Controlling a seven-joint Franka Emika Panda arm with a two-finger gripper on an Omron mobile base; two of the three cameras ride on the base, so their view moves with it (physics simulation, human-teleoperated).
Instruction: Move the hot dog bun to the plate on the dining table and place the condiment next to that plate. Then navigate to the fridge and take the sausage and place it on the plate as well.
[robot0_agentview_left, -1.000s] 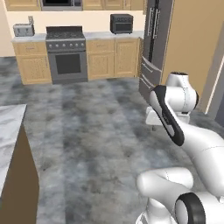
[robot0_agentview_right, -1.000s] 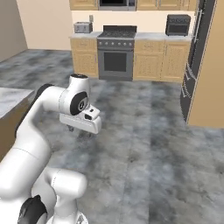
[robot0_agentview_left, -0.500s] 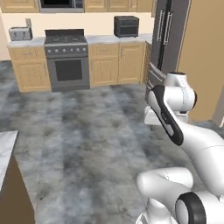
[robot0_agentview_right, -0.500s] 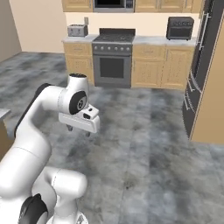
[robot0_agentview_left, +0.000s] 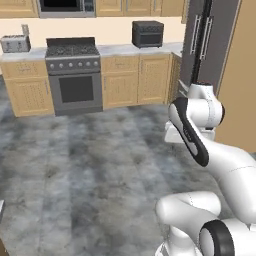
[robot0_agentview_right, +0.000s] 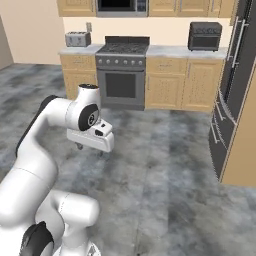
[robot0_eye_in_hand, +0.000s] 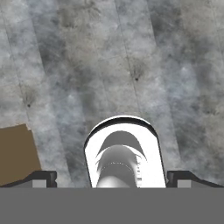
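Observation:
The fridge (robot0_agentview_left: 200, 47) is tall, dark grey steel with long vertical handles. It stands at the back right, and in the right base view the fridge (robot0_agentview_right: 234, 85) fills the right side. My gripper (robot0_agentview_right: 90, 149) hangs over the grey floor, pointing down, open with nothing between its fingers. In the hand view the gripper (robot0_eye_in_hand: 112, 179) has its fingertips (robot0_eye_in_hand: 41, 178) set wide apart above bare floor tiles. The hot dog bun, the plate, the condiment and the sausage are out of view. A sliver of the dining table (robot0_agentview_left: 1, 246) touches the lower left edge.
A steel stove (robot0_agentview_left: 72, 75) sits between tan wood cabinets (robot0_agentview_left: 135, 80) along the back wall. A toaster (robot0_agentview_left: 15, 44) and a black toaster oven (robot0_agentview_left: 147, 33) stand on the counter. A tan panel (robot0_agentview_left: 240, 75) flanks the fridge. Grey tiled floor (robot0_agentview_left: 90, 170) lies open ahead.
The whole picture has shifted: the base has driven on, so the stove and fridge look nearer and the dining table has slid out at the left. The gripper stays open.

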